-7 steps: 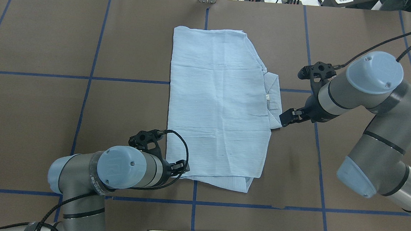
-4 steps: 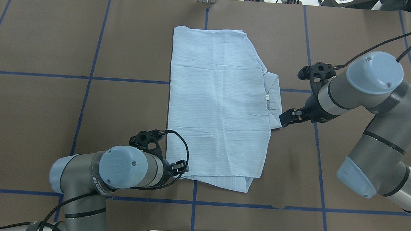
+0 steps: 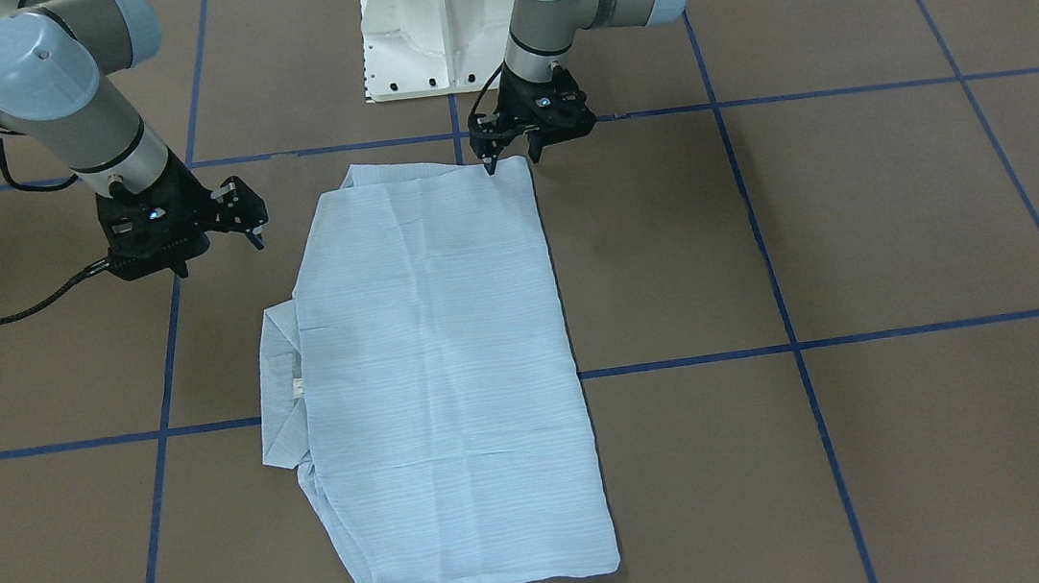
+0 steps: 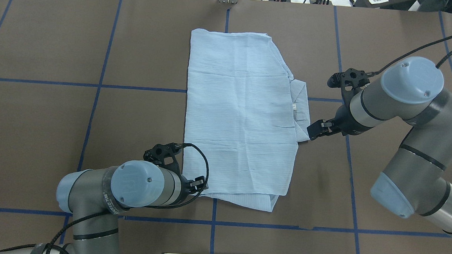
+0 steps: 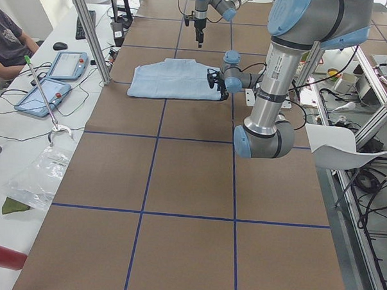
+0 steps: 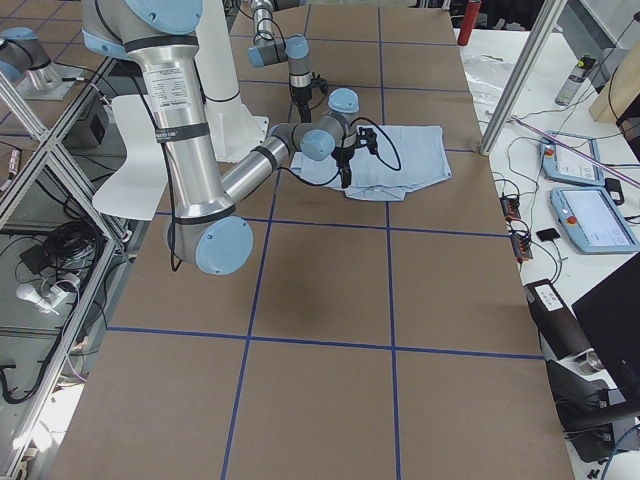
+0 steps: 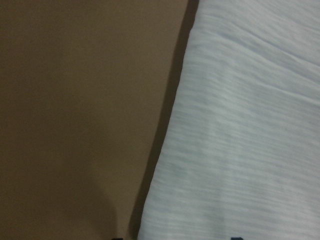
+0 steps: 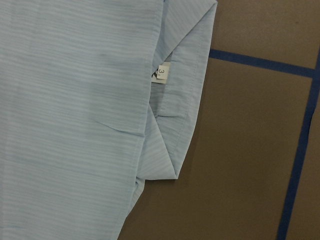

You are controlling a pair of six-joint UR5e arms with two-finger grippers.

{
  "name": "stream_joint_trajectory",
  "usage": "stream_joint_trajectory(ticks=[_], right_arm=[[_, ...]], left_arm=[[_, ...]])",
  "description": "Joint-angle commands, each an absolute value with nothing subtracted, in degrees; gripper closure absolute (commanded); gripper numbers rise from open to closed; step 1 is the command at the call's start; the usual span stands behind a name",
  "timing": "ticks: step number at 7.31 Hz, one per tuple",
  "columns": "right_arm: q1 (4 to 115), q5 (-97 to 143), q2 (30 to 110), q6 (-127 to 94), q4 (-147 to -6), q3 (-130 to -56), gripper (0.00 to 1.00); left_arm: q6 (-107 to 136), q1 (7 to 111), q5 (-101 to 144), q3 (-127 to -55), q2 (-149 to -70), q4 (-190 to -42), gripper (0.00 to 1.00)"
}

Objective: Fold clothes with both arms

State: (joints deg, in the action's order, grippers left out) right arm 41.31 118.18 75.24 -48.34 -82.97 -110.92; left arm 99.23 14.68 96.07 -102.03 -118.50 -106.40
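The pale-blue striped shirt (image 4: 238, 116) lies folded into a long rectangle in the middle of the table. Its collar (image 4: 300, 104) with the white label (image 8: 162, 72) sticks out on the right side. My left gripper (image 4: 203, 185) is low at the shirt's near left corner. It is open, with its fingertips (image 3: 492, 165) astride the shirt's edge (image 7: 165, 150). My right gripper (image 4: 314, 130) hovers just beside the collar's near corner (image 8: 170, 175). It looks open and holds nothing.
The table is covered in brown paper (image 4: 53, 124) with blue tape lines. The white pedestal base (image 3: 440, 39) stands at the near edge between the arms. Tablets and cables (image 5: 61, 75) lie beyond the table's far edge.
My left arm has barely moved. The right arm and the shirt have not moved.
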Motion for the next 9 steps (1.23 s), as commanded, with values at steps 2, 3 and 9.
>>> stream_joint_trajectory(ticks=[2, 3, 9], right_arm=[[41.31, 118.21, 75.23, -48.34, -82.97, -110.92, 0.0], [41.31, 118.3, 75.23, -48.34, -82.97, -110.92, 0.0], [41.31, 118.12, 75.15, -48.34, -82.97, -110.92, 0.0]], left_arm=[[99.23, 14.68, 96.06, -101.16, -119.18, -106.44, 0.28], [99.23, 14.68, 96.06, -101.16, -119.18, -106.35, 0.31], [99.23, 15.03, 96.06, -101.25, -119.18, -106.35, 0.45]])
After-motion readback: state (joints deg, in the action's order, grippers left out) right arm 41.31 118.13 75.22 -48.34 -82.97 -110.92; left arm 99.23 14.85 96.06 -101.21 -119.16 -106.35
